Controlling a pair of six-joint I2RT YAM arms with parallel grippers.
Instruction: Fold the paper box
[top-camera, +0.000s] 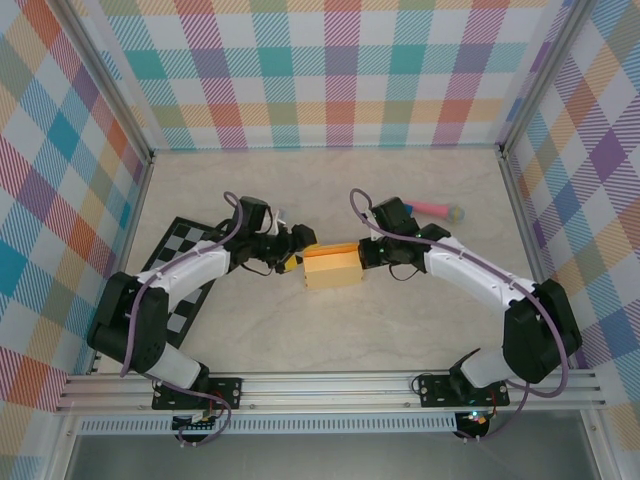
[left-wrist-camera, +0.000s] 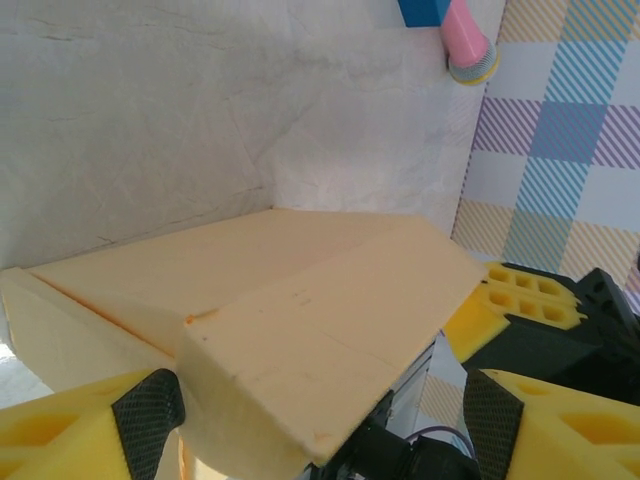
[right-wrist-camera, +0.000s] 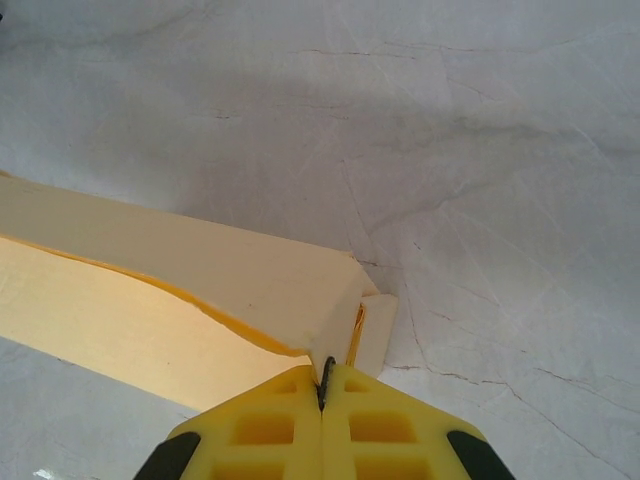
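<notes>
The paper box (top-camera: 332, 268) is a yellow-orange card box lying flat in the middle of the table, between the two arms. My left gripper (top-camera: 297, 256) is at its left end, open. In the left wrist view the box (left-wrist-camera: 300, 320) pokes in between the fingers; the left pad (left-wrist-camera: 145, 415) is against it and the right pad (left-wrist-camera: 490, 420) stands apart. My right gripper (top-camera: 366, 256) is at the box's right end. Its yellow tips (right-wrist-camera: 322, 385) are shut, pinching the card edge at the corner of the box (right-wrist-camera: 200, 270), beside a small side flap (right-wrist-camera: 378, 330).
A pink stick with a blue end (top-camera: 436, 209) lies behind the right arm and shows again (left-wrist-camera: 462, 35) near the plaid wall. A black-and-white checkered board (top-camera: 185, 250) lies under the left arm. Plaid walls close three sides.
</notes>
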